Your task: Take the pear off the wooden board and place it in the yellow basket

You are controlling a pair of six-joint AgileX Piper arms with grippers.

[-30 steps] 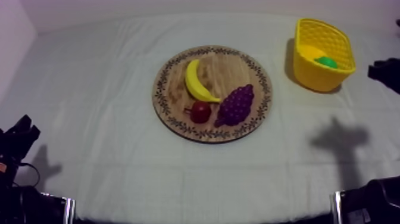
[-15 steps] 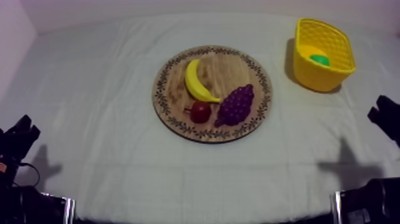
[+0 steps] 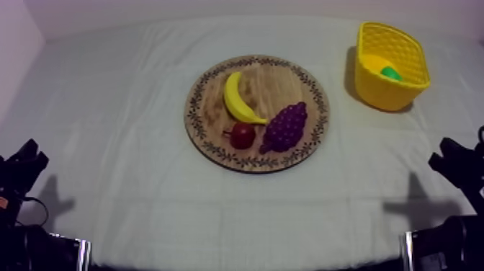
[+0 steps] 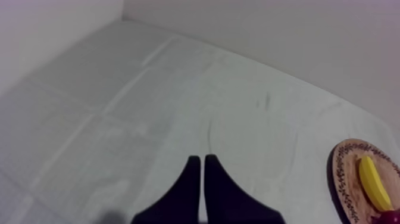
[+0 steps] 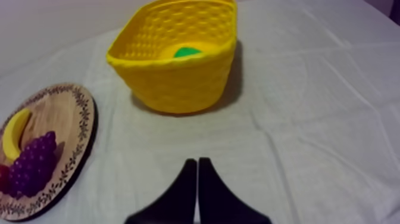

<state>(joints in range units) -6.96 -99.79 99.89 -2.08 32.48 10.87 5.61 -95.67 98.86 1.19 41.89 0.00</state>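
Note:
The green pear point(image 3: 391, 73) point(image 5: 188, 52) lies inside the yellow basket point(image 3: 408, 47) point(image 5: 178, 83) at the back right. The round wooden board point(image 3: 288, 83) point(image 5: 71, 119) point(image 4: 348, 173) in the middle carries a banana point(image 3: 239, 99) point(image 5: 14, 132) point(image 4: 373, 182), a bunch of grapes point(image 3: 286, 127) point(image 5: 33, 162) and a small red fruit point(image 3: 243, 135). My right gripper point(image 3: 455, 164) point(image 5: 197, 164) is low at the right edge, shut on nothing, in front of the basket. My left gripper point(image 3: 23, 166) point(image 4: 200, 161) rests low at the left, shut on nothing, over bare cloth.
The grey-white cloth point(image 3: 130, 108) covers the whole table. A wall runs along the far edge. Wide bare cloth lies between the board and both arms.
My right gripper has drawn back from beside the basket, down the right edge toward the front. The pear has shifted a little inside the basket. The left arm has stayed still.

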